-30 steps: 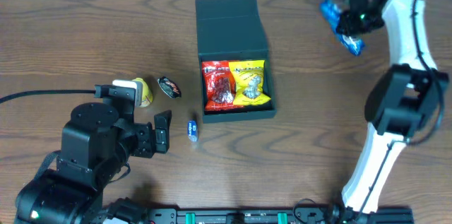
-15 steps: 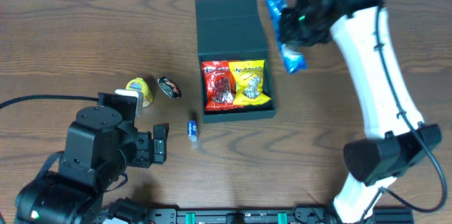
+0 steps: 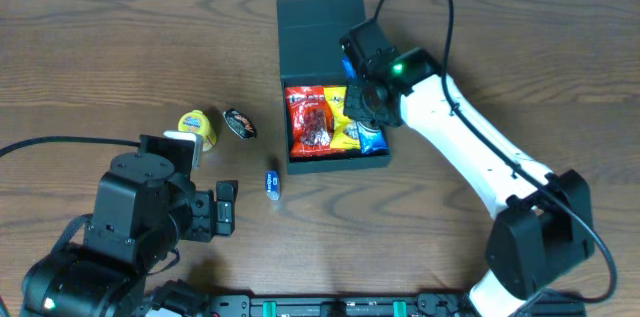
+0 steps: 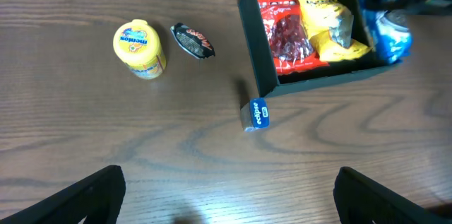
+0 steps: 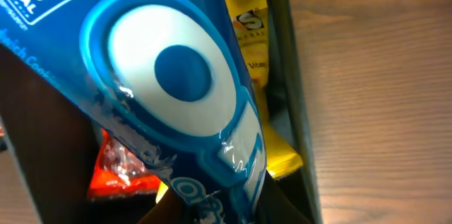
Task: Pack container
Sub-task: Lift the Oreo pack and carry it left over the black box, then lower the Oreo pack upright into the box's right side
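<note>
The dark teal container [image 3: 340, 164] stands open at mid-table, its lid [image 3: 320, 27] folded back. A red packet [image 3: 309, 122] and a yellow packet [image 3: 343, 115] lie inside. My right gripper [image 3: 364, 107] is shut on a blue packet [image 3: 371, 139] and holds it over the box's right side, its lower end still above the box. In the right wrist view the blue packet [image 5: 176, 75] fills the frame, with the yellow packet [image 5: 254, 33] and red packet [image 5: 116, 171] below it. My left gripper [image 3: 226, 207] is open and empty over bare table, left of the box.
A yellow Mentos tub [image 3: 198, 129], a small dark packet [image 3: 239, 123] and a small blue gum box [image 3: 272, 183] lie on the table left of the container. They also show in the left wrist view: tub [image 4: 140, 49], dark packet [image 4: 192, 40], gum box [image 4: 256, 114].
My right arm has swung from the far right of the table to the container, carrying the blue packet over its right side. My left arm has barely moved.
</note>
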### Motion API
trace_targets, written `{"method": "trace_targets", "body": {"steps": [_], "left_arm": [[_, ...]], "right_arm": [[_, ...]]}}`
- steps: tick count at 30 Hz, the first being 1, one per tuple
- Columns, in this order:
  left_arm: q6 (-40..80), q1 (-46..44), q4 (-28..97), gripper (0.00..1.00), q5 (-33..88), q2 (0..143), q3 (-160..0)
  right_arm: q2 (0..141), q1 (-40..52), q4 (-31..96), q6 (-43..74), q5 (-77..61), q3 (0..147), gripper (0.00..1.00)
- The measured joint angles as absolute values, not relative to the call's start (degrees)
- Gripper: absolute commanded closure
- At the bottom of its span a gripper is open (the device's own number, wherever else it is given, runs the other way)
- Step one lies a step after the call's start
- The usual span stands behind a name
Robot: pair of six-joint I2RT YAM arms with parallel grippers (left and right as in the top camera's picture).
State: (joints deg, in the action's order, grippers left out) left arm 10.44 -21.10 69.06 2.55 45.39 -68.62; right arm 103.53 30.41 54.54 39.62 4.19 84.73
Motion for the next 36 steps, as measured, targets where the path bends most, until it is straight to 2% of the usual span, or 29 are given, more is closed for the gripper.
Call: {"method": "trace_targets", "body": {"steps": [5, 17, 21, 26, 28, 31, 36], "left_arm": [[10.44, -21.10, 69.04, 0.05, 2.79, 45.39, -68.62], [10.46, -21.10, 68.97, 0.05, 2.83, 45.39, -68.62], [10.44, -21.10, 68.97, 0.05, 2.85, 45.39, -68.62], [10.44, -21.10, 68.99, 0.05, 2.85, 45.39, -68.62], [10.44, -21.10, 68.99, 0.05, 2.83, 45.39, -68.62], [10.44, -21.10, 68.99, 0.05, 2.85, 45.39, -68.62], [10.44, -21.10, 68.99, 0.05, 2.85, 45.39, -68.62]], "right_arm": [[103.44, 30.72, 51.00, 43.24, 5.39, 80.42, 0.99], [102.96, 30.72, 45.10, 43.92, 6.26, 75.53, 0.99], [102.94, 30.72, 44.42, 43.83, 6.31, 75.42, 0.91], [102.94, 30.72, 44.03, 43.46, 6.28, 75.26, 0.76], [102.94, 30.72, 44.03, 43.31, 6.33, 75.24, 0.65], [102.94, 30.72, 44.42, 43.29, 6.42, 75.24, 0.40], [102.89, 30.72, 44.93, 42.81, 6.15, 75.24, 0.20]]}}
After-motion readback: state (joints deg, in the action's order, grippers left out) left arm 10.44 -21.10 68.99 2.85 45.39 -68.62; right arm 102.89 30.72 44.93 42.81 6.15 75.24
